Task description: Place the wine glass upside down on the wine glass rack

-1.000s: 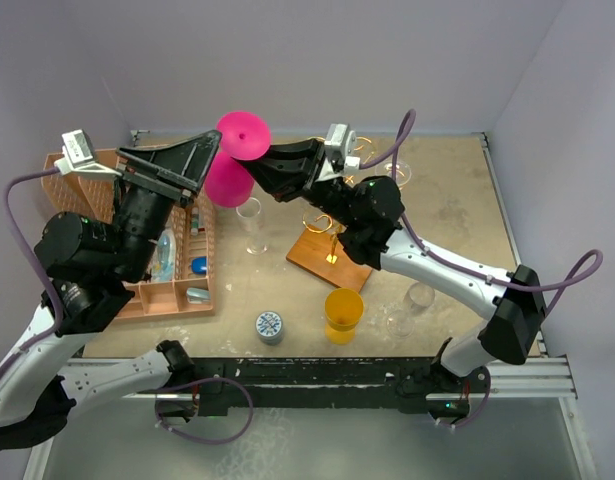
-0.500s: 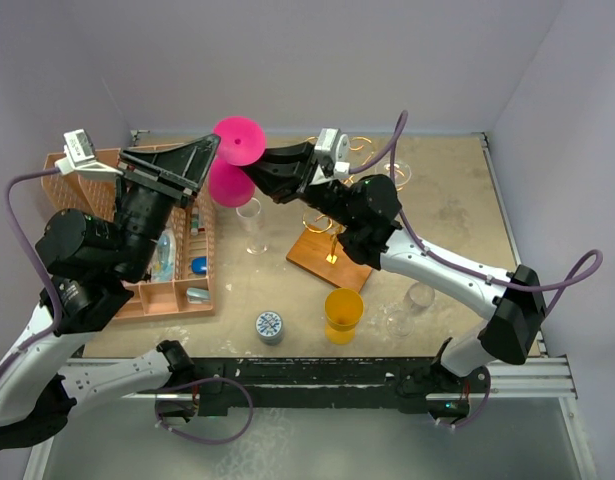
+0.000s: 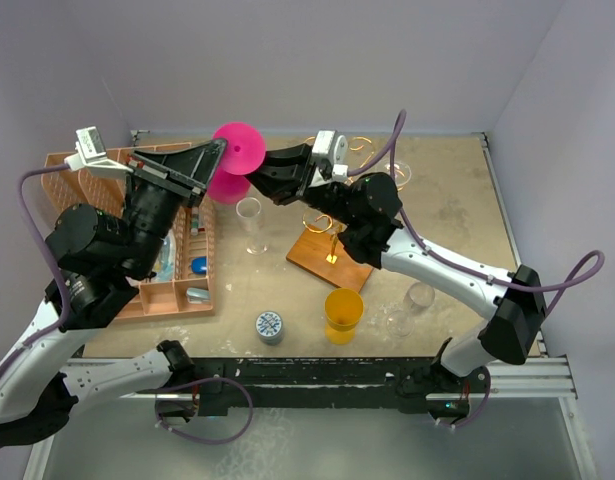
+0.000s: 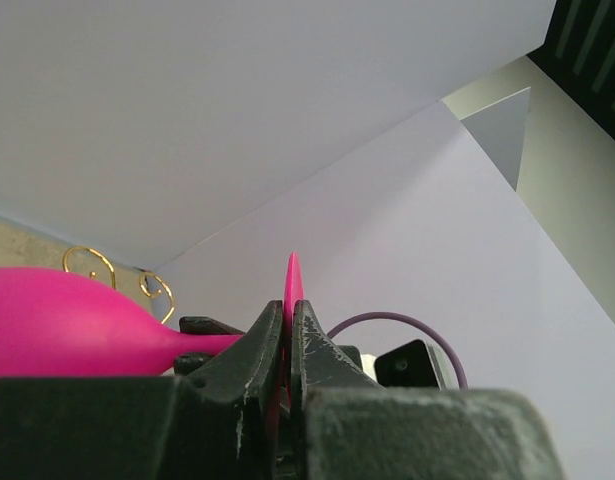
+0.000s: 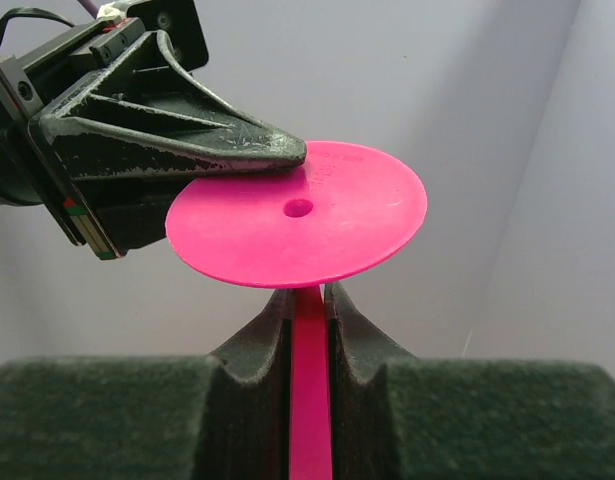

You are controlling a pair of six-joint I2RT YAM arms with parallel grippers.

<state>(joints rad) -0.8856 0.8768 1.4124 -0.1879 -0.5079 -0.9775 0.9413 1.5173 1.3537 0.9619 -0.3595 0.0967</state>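
Aloft between both arms, clear of the table (image 3: 457,230): pink wine glass (image 3: 237,150). Tilted, foot disc up toward the back wall, bowl lower and closer to the left arm.

Clamped on the rim of the foot disc: left gripper (image 3: 219,152), closed right down on the thin pink edge, one finger above and one below. In the left wrist view, only the disc's thickness between the fingers, pink bowl off to the left.

Pinched on the stem just under the foot: right gripper (image 3: 255,176), jaws nearly together, only the stem's width between them. In the right wrist view, the disc face-on above the fingers.

Down on the table, under the right arm: wine glass rack (image 3: 317,255). Brown wooden base partly hidden by the arm, gold scrolls showing near the back wall. Glass above and to the left of it, apart.

At the left, under the left arm: orange divided basket (image 3: 187,290) with small items inside. Just right of it, upright beneath the held glass: clear glass (image 3: 251,222). Near the front edge: yellow cup (image 3: 343,312) and a small round blue-and-white object (image 3: 269,326).
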